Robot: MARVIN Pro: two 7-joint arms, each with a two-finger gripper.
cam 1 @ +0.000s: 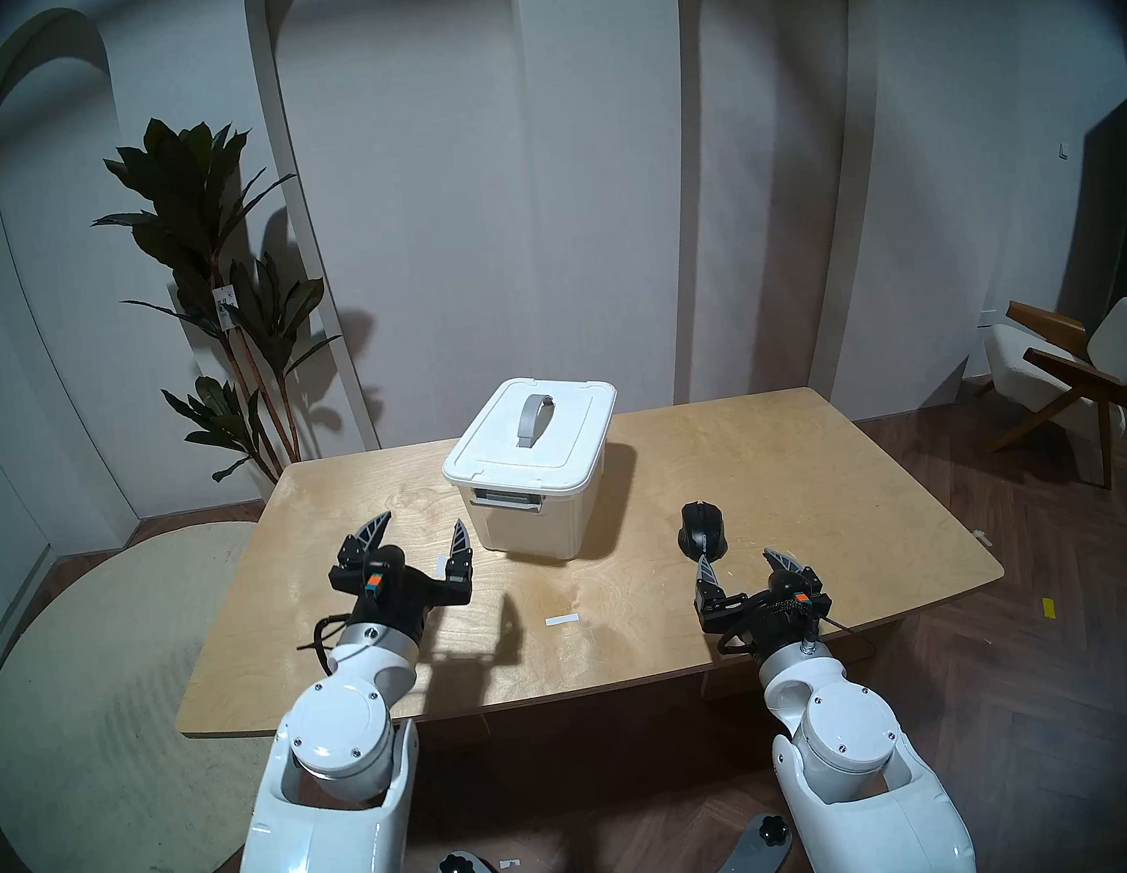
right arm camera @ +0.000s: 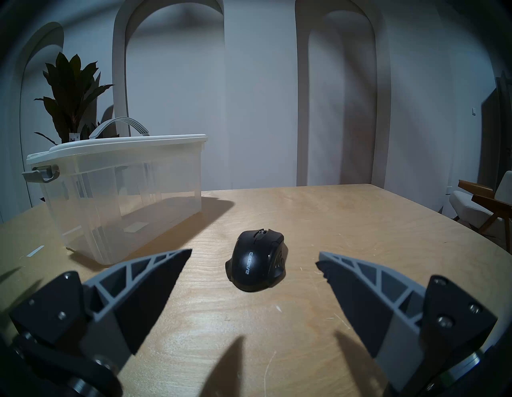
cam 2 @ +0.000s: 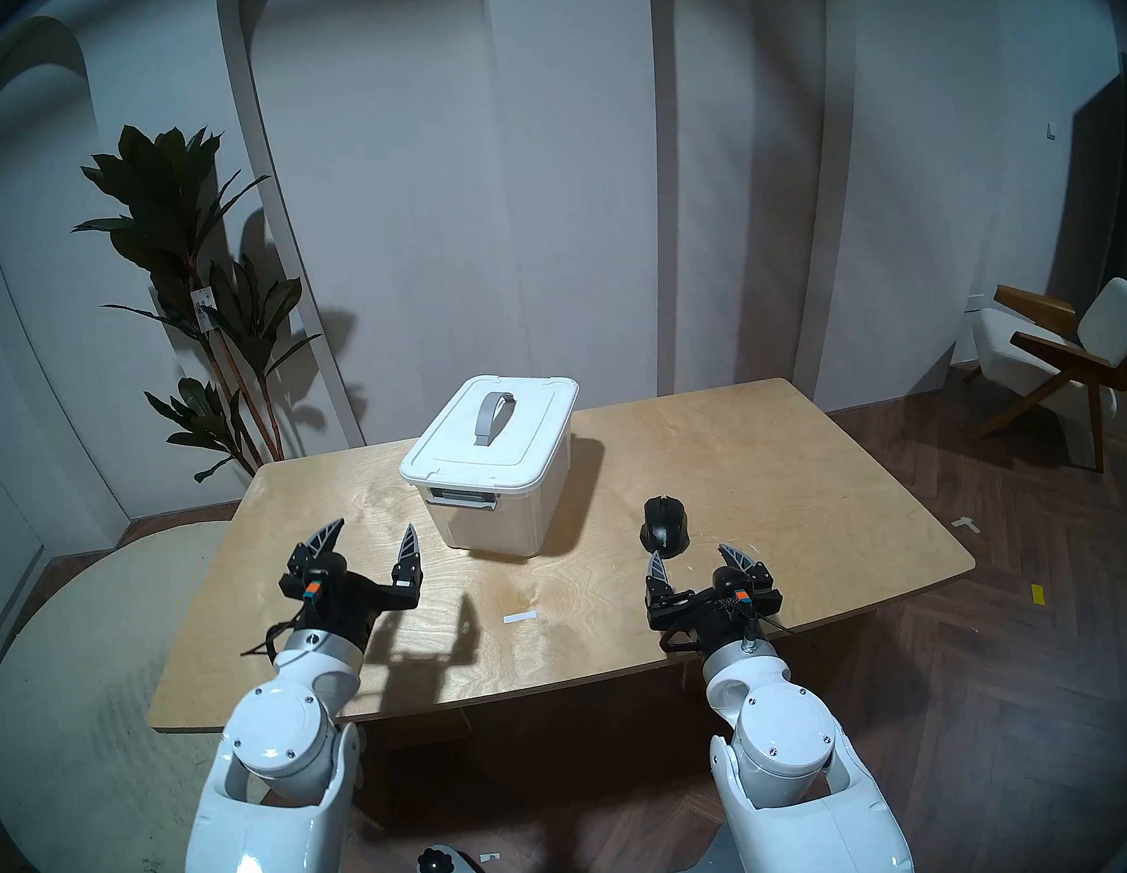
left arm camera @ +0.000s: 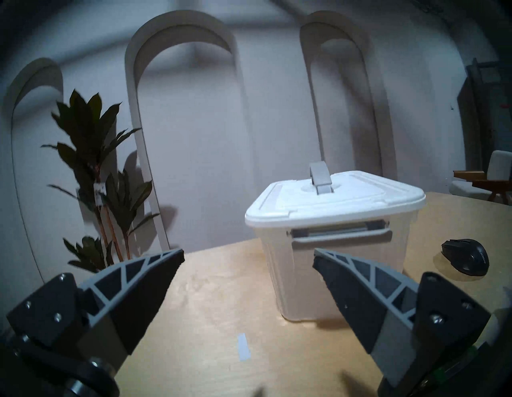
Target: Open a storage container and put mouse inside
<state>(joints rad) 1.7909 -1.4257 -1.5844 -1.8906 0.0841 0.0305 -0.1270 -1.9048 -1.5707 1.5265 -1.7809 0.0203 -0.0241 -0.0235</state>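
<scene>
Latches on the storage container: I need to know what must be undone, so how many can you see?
1. A grey latch sits on the storage container end facing the robot, under the white lid. The far end is hidden; another may be there.

Light wood table [cam 1: 793,470] w/ rounded corners, grain visible, standing on dark herringbone floor [cam 1: 1055,651]. On it, far centre: storage container [cam 1: 529,533], clear frosted body, white lid [cam 1: 500,453] seated on top, grey handle [cam 1: 532,419] along lid's length, grey latch [cam 1: 508,498] on near end. Right of container & nearer: black mouse [cam 1: 702,529], flat on tabletop, apart from container. Near centre: small white strip [cam 1: 561,620], probably tape, lying flat on wood. Container shadow falls to its right on the table surface.
</scene>
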